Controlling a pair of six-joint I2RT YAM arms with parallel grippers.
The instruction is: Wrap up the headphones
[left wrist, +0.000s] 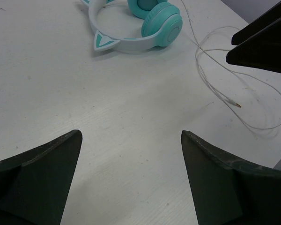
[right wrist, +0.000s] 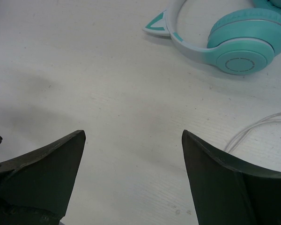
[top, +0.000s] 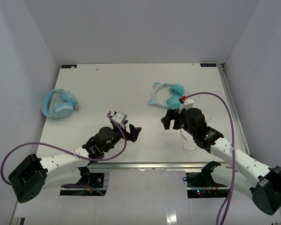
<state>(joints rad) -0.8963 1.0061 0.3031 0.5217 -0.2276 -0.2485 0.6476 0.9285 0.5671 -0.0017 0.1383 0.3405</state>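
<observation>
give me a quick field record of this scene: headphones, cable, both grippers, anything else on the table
headphones: teal cat-ear pair, lying on table, far right, not held
cable: white, loose loops beside them, unwrapped
left gripper: open, empty, over bare table
right gripper: open, empty, near the headphones
other: light-blue headphones, far left

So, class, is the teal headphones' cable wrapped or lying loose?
Loose. The white cable sprawls in open loops on the table beside the headphones, plug end free.

A bulky pair of light-blue headphones [top: 60, 104] is lying on the white table [top: 131, 84] — close to its left edge — while plain pale walls [top: 131, 28] are enclosing the table on three sides.
</observation>
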